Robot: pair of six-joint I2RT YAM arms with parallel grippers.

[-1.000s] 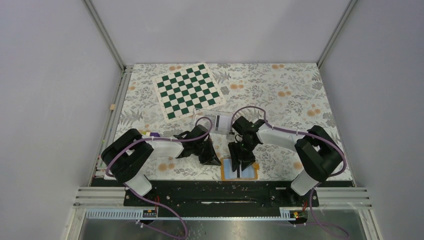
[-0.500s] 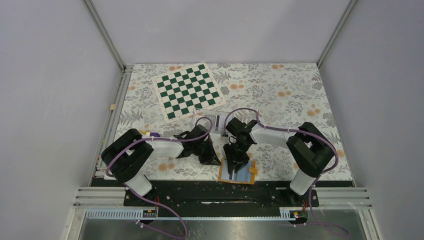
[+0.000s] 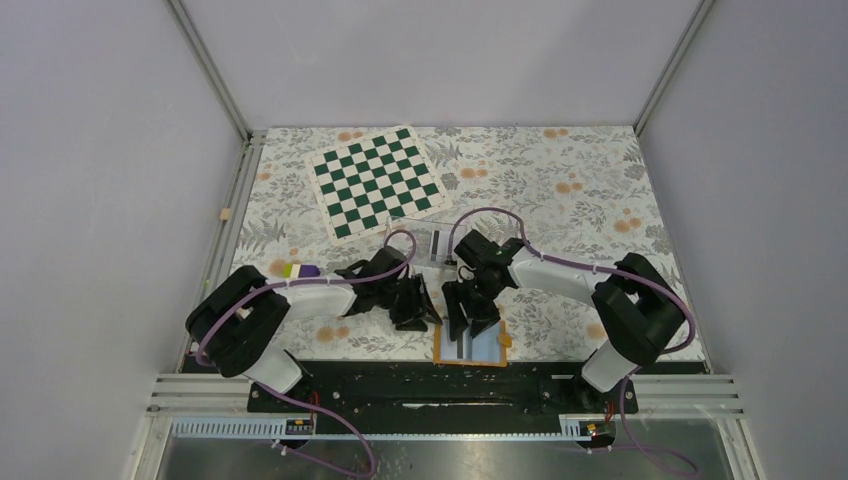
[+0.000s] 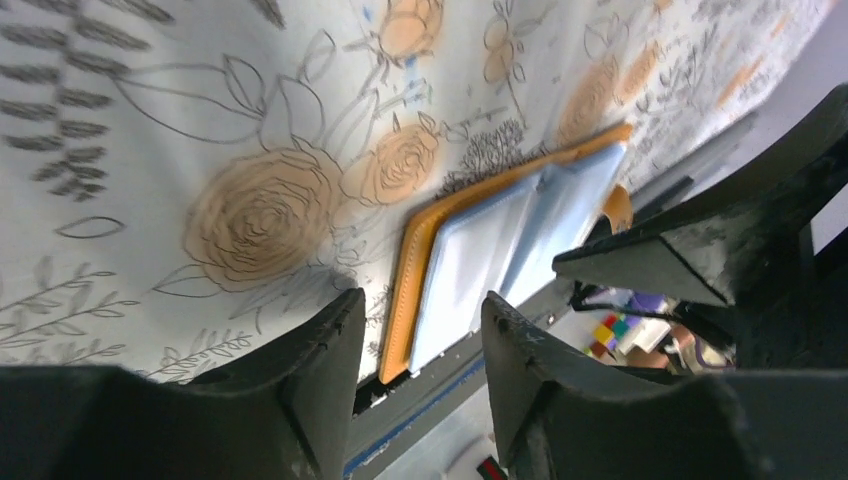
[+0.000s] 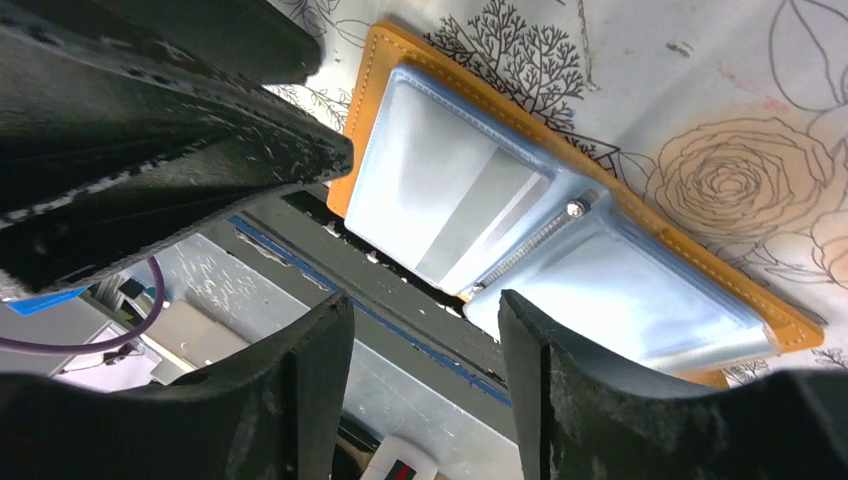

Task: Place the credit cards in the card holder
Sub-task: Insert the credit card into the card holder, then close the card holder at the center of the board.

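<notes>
Card holder point(image 3: 488, 347) open at 6 o'clock on table point(image 3: 600, 200), one card point(image 5: 480, 215) seemingly pocketed; left gripper point(image 4: 422, 305) and right gripper point(image 5: 425, 305) parted, empty; rest probably pending.

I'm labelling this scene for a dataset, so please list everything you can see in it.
card holder: one, orange outside, light blue inside, lying open at the table's near edge
chessboard: one, green and white, far left of the table
clear box: one, transparent, mid-table just beyond the wrists
small item: one, purple and yellow, beside the left arm; too small to identify
tan piece: one, on the left rail
tablecloth: one, white with grey leaves and orange flowers, covering the table
left arm: one, black and white, purple cable
right arm: one, black and white, purple cable
left fingers: two, black, apart and empty, just left of the card holder
right fingers: two, black, apart and empty, above the card holder
</notes>
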